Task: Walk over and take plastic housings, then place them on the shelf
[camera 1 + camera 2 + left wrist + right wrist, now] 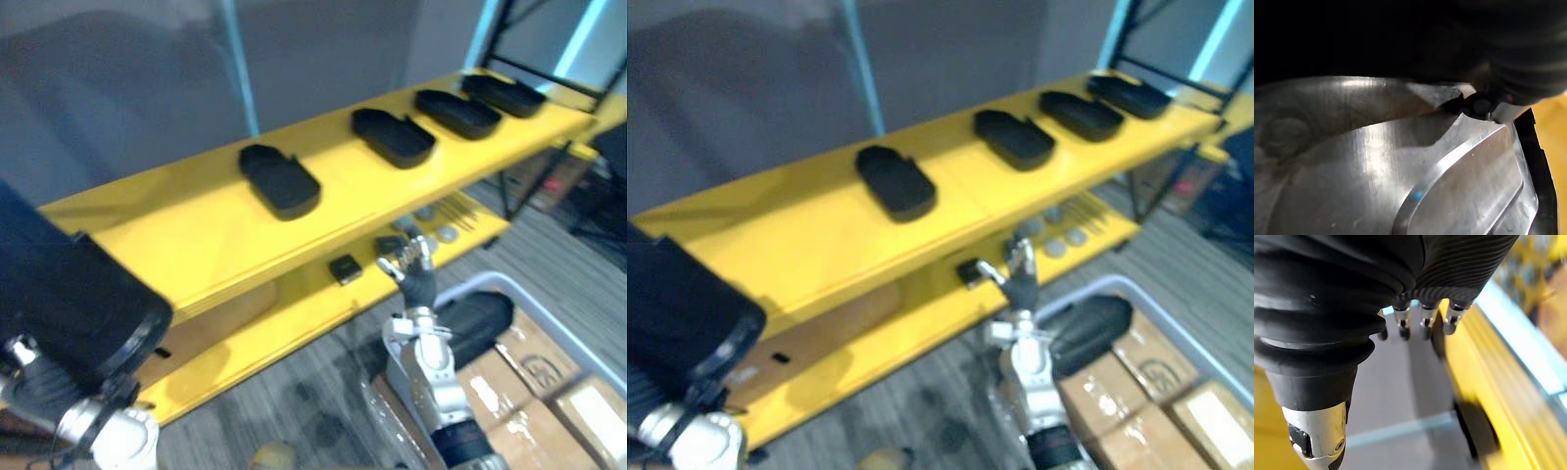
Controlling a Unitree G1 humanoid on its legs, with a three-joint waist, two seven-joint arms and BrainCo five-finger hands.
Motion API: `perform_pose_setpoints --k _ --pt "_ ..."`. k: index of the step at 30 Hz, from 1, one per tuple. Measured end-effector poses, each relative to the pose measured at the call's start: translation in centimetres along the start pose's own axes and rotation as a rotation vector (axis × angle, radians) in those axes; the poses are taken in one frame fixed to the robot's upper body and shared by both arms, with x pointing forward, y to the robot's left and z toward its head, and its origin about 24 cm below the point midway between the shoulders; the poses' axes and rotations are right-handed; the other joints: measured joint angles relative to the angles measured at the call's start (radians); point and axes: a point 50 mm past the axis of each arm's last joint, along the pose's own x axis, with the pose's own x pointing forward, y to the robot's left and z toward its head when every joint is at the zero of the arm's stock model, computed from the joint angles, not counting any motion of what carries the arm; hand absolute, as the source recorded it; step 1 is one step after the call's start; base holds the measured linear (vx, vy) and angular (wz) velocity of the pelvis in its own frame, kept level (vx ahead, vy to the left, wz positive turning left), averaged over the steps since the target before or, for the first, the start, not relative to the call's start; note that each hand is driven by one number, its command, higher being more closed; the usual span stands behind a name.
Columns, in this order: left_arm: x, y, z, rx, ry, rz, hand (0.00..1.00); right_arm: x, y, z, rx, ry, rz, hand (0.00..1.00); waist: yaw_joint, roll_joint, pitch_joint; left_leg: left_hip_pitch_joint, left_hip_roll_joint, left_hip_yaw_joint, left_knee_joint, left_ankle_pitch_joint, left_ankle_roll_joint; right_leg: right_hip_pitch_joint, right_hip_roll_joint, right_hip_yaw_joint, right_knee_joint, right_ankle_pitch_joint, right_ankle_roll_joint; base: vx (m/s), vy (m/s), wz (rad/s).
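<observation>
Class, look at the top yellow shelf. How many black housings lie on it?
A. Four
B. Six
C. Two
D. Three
A: four black housings sit in a row on the top shelf: the nearest, the next, the third and the farthest.

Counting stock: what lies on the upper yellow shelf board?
Four black housings in a row on the shelf board. A fifth housing, up close, hides its left end.
</observation>
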Motion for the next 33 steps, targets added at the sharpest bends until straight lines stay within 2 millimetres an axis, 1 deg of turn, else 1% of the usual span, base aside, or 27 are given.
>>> perform_pose_setpoints --k 1,3,4,7,10,13,15,16,17,18,19,20,21,22,23,25,26,27,28,29,30,31,32,33 --pt "-0.1 0.4 -0.1 0.011 0.005 0.004 1.00 0.0 0.2 0.0 0.001 0.003 0.006 0.00 0.003 0.000 0.000 0.001 -0.002 -0.006 -0.001 0.000 0.001 0.005 -0.001 -0.007 0.000 -0.005 -0.003 -0.02 0.001 0.30" --pt "-0.2 1.2 -0.2 0.023 0.002 -0.010 1.00 0.0 0.4 -0.3 0.000 0.026 0.012 0.00 0.008 -0.011 -0.018 -0.011 -0.007 -0.027 -0.004 -0.001 0.005 0.007 -0.004 -0.026 0.000 -0.016 0.000 0.00 -0.006 0.29" --pt "-0.3 1.2 -0.2 0.021 0.002 -0.015 1.00 0.0 0.4 -0.4 -0.002 0.030 0.013 0.00 0.008 -0.012 -0.022 -0.015 -0.007 -0.029 -0.003 -0.001 0.005 0.006 -0.004 -0.030 0.000 -0.017 -0.001 0.01 -0.008 0.14" --pt "-0.3 1.0 -0.2 0.006 0.007 -0.058 1.00 -0.2 0.0 -1.0 -0.018 0.060 0.003 0.00 0.006 -0.014 -0.040 -0.018 -0.008 -0.036 -0.004 0.003 -0.001 0.007 -0.004 -0.039 0.000 -0.022 0.001 0.03 -0.004 0.07" --pt "-0.3 0.7 -0.1 -0.024 0.014 -0.096 1.00 -0.1 -0.6 -1.0 -0.045 0.068 0.001 0.00 0.000 -0.011 -0.044 -0.017 -0.008 -0.034 -0.002 0.002 -0.001 0.006 -0.005 -0.038 0.006 -0.027 0.000 0.04 0.002 0.00" --pt "-0.4 0.5 0.0 -0.049 0.018 -0.112 1.00 -0.2 -1.6 -0.9 -0.060 0.074 -0.026 0.00 -0.005 -0.008 -0.043 -0.018 -0.009 -0.012 0.012 -0.005 0.011 0.004 -0.013 -0.041 0.035 -0.042 0.000 0.04 0.016 0.04" --pt "-0.7 -0.1 0.1 -0.080 0.031 -0.138 1.00 -0.5 -2.9 -0.9 -0.072 0.077 -0.066 0.00 -0.011 -0.009 -0.045 -0.039 -0.011 0.045 0.037 -0.013 0.026 0.008 -0.031 -0.067 0.056 -0.055 0.009 0.06 0.044 0.40" --pt "-0.9 -0.6 0.2 -0.108 0.043 -0.159 1.00 -0.8 -3.8 -0.9 -0.080 0.081 -0.093 0.00 -0.033 -0.011 -0.046 -0.074 -0.008 0.118 0.065 -0.010 0.045 0.014 -0.046 -0.103 0.071 -0.063 0.007 0.07 0.065 0.92" --pt "-1.1 -1.1 0.3 -0.127 0.045 -0.184 1.00 -1.1 -4.7 -0.9 -0.088 0.087 -0.125 0.00 -0.048 -0.011 -0.044 -0.101 0.005 0.183 0.090 -0.001 0.050 0.024 -0.058 -0.139 0.086 -0.066 0.006 0.06 0.095 1.09" --pt "-1.2 -1.5 0.4 -0.139 0.045 -0.209 1.00 -1.5 -5.4 -1.0 -0.095 0.097 -0.152 0.00 -0.053 -0.011 -0.042 -0.110 0.004 0.229 0.104 0.011 0.034 0.035 -0.072 -0.158 0.102 -0.067 0.006 0.06 0.118 0.93" --pt "-1.3 -1.8 0.5 -0.147 0.043 -0.234 1.00 -2.1 -5.9 -1.3 -0.095 0.112 -0.179 0.00 -0.053 -0.012 -0.041 -0.111 -0.002 0.264 0.109 0.020 0.043 0.048 -0.084 -0.176 0.116 -0.067 0.006 0.06 0.144 0.84" --pt "-1.3 -2.2 0.7 -0.160 0.038 -0.265 1.00 -2.5 -6.3 -1.5 -0.094 0.124 -0.202 0.00 -0.055 -0.019 -0.040 -0.107 -0.014 0.263 0.110 0.024 0.049 0.065 -0.097 -0.195 0.130 -0.071 0.000 0.05 0.116 0.65" --pt "-1.2 -2.3 0.8 -0.162 0.030 -0.278 1.00 -2.7 -6.2 -1.7 -0.086 0.130 -0.207 0.00 -0.054 -0.025 -0.040 -0.102 -0.022 0.255 0.101 0.028 0.054 0.068 -0.102 -0.201 0.134 -0.080 -0.013 0.07 0.082 0.71" --pt "-1.1 -2.4 0.8 -0.157 0.020 -0.303 1.00 -3.0 -5.5 -2.1 -0.068 0.142 -0.207 0.00 -0.055 -0.041 -0.045 -0.099 -0.042 0.229 0.071 0.052 0.058 0.070 -0.110 -0.202 0.138 -0.110 -0.058 0.05 0.037 0.55" --pt "-1.2 -2.5 0.8 -0.158 0.023 -0.313 1.00 -3.1 -5.4 -2.1 -0.072 0.141 -0.204 0.00 -0.058 -0.052 -0.047 -0.096 -0.047 0.220 0.056 0.063 0.057 0.073 -0.111 -0.201 0.138 -0.113 -0.063 0.04 0.026 0.58" --pt "-1.5 -2.9 0.8 -0.166 0.031 -0.341 1.00 -3.0 -5.2 -2.0 -0.092 0.138 -0.191 0.00 -0.054 -0.045 -0.037 -0.092 -0.049 0.204 0.031 0.081 0.051 0.075 -0.109 -0.199 0.141 -0.125 -0.076 -0.01 -0.005 0.27" --pt "-1.7 -2.8 0.7 -0.161 0.039 -0.349 1.00 -2.9 -5.1 -1.9 -0.102 0.128 -0.183 0.00 -0.054 -0.049 -0.035 -0.086 -0.048 0.201 0.022 0.086 0.047 0.078 -0.108 -0.191 0.144 -0.147 -0.078 -0.02 -0.048 0.08" --pt "-1.8 -2.5 0.5 -0.147 0.047 -0.353 1.00 -2.9 -5.1 -1.7 -0.102 0.120 -0.169 0.00 -0.057 -0.043 -0.028 -0.086 -0.047 0.203 0.007 0.093 0.041 0.078 -0.107 -0.174 0.145 -0.172 -0.067 -0.03 -0.062 0.03" --pt "-1.9 -2.5 0.4 -0.143 0.052 -0.354 1.00 -2.9 -5.2 -1.6 -0.104 0.116 -0.167 0.00 -0.059 -0.042 -0.025 -0.085 -0.043 0.203 0.002 0.096 0.038 0.077 -0.104 -0.172 0.146 -0.178 -0.059 -0.05 -0.084 -0.01" --pt "-1.9 -2.4 0.3 -0.137 0.054 -0.353 1.00 -2.9 -5.3 -1.4 -0.108 0.111 -0.165 0.00 -0.060 -0.034 -0.022 -0.086 -0.032 0.210 -0.007 0.099 0.033 0.070 -0.098 -0.166 0.147 -0.181 -0.044 -0.05 -0.098 -0.11" --pt "-1.9 -2.3 0.3 -0.135 0.053 -0.349 1.00 -2.9 -5.4 -1.4 -0.111 0.110 -0.160 0.00 -0.057 -0.032 -0.016 -0.088 -0.014 0.223 -0.012 0.103 0.026 0.059 -0.085 -0.153 0.147 -0.180 -0.042 -0.04 -0.098 -0.15" --pt "-1.8 -2.3 0.3 -0.134 0.051 -0.347 1.00 -2.9 -5.3 -1.3 -0.111 0.110 -0.155 0.00 -0.058 -0.030 -0.014 -0.088 -0.009 0.226 -0.013 0.104 0.024 0.058 -0.081 -0.150 0.145 -0.175 -0.034 -0.02 -0.090 -0.15" --pt "-1.8 -2.4 0.4 -0.138 0.048 -0.348 1.00 -2.8 -5.3 -1.3 -0.110 0.109 -0.147 0.00 -0.060 -0.025 -0.010 -0.088 -0.002 0.226 -0.018 0.108 0.017 0.058 -0.074 -0.150 0.143 -0.164 -0.018 0.00 -0.071 -0.03" --pt "-1.8 -2.6 0.5 -0.140 0.040 -0.352 1.00 -2.8 -5.3 -1.3 -0.110 0.108 -0.144 0.00 -0.061 -0.034 -0.005 -0.088 0.002 0.225 -0.027 0.114 0.009 0.056 -0.071 -0.151 0.143 -0.158 -0.006 0.01 -0.057 0.04"
